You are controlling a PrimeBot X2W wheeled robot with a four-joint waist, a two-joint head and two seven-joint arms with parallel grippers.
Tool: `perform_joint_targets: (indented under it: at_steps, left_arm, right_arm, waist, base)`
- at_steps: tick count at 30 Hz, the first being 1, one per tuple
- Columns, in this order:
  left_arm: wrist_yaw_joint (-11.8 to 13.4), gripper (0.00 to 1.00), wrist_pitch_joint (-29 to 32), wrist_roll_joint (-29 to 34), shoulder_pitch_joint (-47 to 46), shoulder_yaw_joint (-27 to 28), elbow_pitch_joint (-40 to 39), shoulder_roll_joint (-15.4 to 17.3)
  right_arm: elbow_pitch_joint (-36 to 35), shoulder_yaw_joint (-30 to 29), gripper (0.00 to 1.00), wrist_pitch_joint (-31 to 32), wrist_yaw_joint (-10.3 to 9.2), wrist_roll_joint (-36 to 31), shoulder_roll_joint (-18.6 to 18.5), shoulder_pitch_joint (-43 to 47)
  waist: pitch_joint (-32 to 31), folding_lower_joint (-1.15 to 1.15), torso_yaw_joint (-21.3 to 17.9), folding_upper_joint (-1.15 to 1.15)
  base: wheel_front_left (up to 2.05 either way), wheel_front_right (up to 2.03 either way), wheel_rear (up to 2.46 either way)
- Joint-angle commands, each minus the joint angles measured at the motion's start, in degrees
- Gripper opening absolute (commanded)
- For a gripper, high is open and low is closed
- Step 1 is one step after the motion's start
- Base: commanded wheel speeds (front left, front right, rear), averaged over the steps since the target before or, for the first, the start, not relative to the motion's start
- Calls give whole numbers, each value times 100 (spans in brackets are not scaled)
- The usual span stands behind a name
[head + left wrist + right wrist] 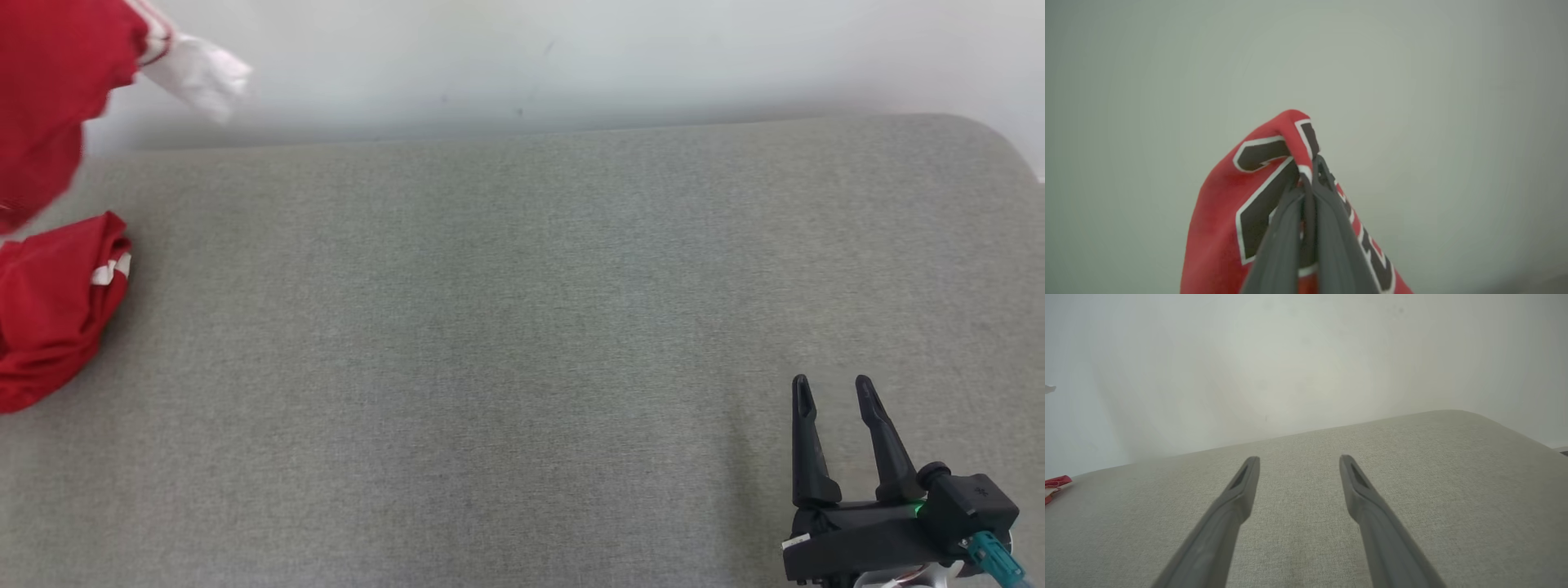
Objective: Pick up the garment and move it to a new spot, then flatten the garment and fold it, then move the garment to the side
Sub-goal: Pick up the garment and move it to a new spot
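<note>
- The left pincer [1309,173] clenched a fold of the red garment [1216,228], its black lettering white-edged, at the scene's left edge.
- The right pincer [832,382] stood released over the grey woven surface [522,327], near right.

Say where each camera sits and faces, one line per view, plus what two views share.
Head view: on the head, facing forward and down at the grey cushion and wall; right gripper open, lower right; red jersey at left.
Left wrist view: along the left gripper, shut on the red jersey, against a pale blurred backdrop.
Right wrist view: along the open right gripper, across the cushion toward the wall.
Shared: head and right wrist views both show cushion, right gripper, jersey.
</note>
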Motion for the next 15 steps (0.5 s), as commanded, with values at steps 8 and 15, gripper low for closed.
perform_joint_targets:
  at_steps: [8,15]
  left_arm:
    - [87,0,116,-177,128,-254,-848,-538]
    - [294,0,134,-235,514,-429,-1385,-866]
  right_arm:
    - [-12,93,100,1,-12,89,6,134]
    - [-37,107,100,2,-12,136,5,232]
  waist:
    - [-143,1,-613,0]
    - [-129,1,-1059,0]
  base:
    - [0,0,0]
    - [0,0,0]
